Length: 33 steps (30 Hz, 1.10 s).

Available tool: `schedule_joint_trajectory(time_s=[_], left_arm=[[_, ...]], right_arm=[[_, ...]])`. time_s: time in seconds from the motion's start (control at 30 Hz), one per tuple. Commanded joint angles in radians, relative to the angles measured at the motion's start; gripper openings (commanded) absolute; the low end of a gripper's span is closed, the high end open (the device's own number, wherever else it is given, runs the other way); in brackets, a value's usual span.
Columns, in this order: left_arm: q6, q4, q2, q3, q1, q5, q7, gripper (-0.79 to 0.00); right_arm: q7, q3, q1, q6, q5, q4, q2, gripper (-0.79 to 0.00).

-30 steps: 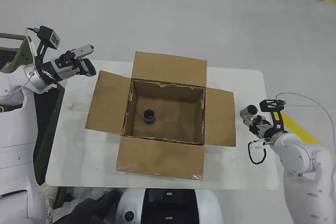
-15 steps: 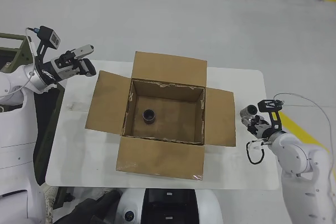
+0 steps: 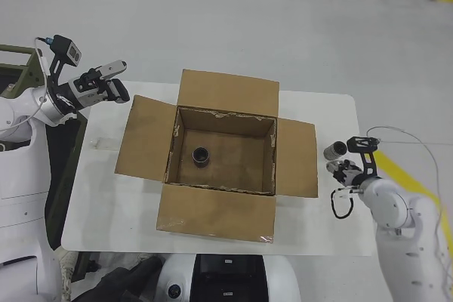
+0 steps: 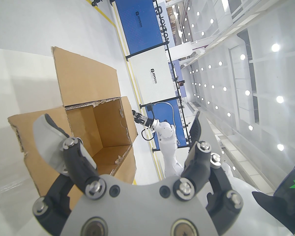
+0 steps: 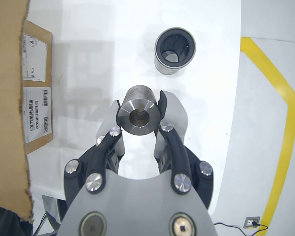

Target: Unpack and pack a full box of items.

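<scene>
Brown box (image 3: 219,215), white table (image 3: 106,211), grey metal cylinder (image 5: 139,114).

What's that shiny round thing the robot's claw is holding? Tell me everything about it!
It's a short, shiny grey metal cylinder. Its flat end has slanted edges and a dark round hole in the middle. The right claw pinches it from both sides over the white table, near a hollow tube but not touching it.

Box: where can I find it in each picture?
Top view: the box sits in the middle of the table, flaps open.
Left wrist view: the box stands just past the open left gripper, on the table.
Right wrist view: a box flap and its labelled side show beside the right gripper.
Shared landmark: the white table.
</scene>
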Motion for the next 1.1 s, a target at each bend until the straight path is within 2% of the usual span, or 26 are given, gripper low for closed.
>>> schedule_joint_trajectory(time_s=[0.0, 0.8, 0.93, 0.97, 1.0, 1.03, 1.07], left_arm=[[0.0, 0.0, 0.0, 0.0, 0.0, 0.0, 0.0, 0.0], [0.0, 0.0, 0.0, 0.0, 0.0, 0.0, 0.0, 0.0], [0.0, 0.0, 0.0, 0.0, 0.0, 0.0, 0.0, 0.0], [0.0, 0.0, 0.0, 0.0, 0.0, 0.0, 0.0, 0.0], [0.0, 0.0, 0.0, 0.0, 0.0, 0.0, 0.0, 0.0], [0.0, 0.0, 0.0, 0.0, 0.0, 0.0, 0.0, 0.0], [0.0, 0.0, 0.0, 0.0, 0.0, 0.0, 0.0, 0.0]], right_arm=[[0.007, -0.003, 0.009, 0.009, -0.008, 0.019, 0.001, -0.785], [0.012, -0.065, 0.116, 0.136, -0.083, 0.211, 0.006, -0.779], [0.014, -0.076, 0.129, 0.142, -0.085, 0.23, 0.006, -0.69], [0.015, -0.08, 0.131, 0.144, -0.088, 0.232, 0.006, -0.566], [0.017, -0.083, 0.133, 0.148, -0.092, 0.234, 0.006, -0.499], [0.018, -0.086, 0.135, 0.15, -0.094, 0.234, 0.006, -0.446], [0.018, -0.088, 0.137, 0.153, -0.096, 0.235, 0.006, -0.434]])
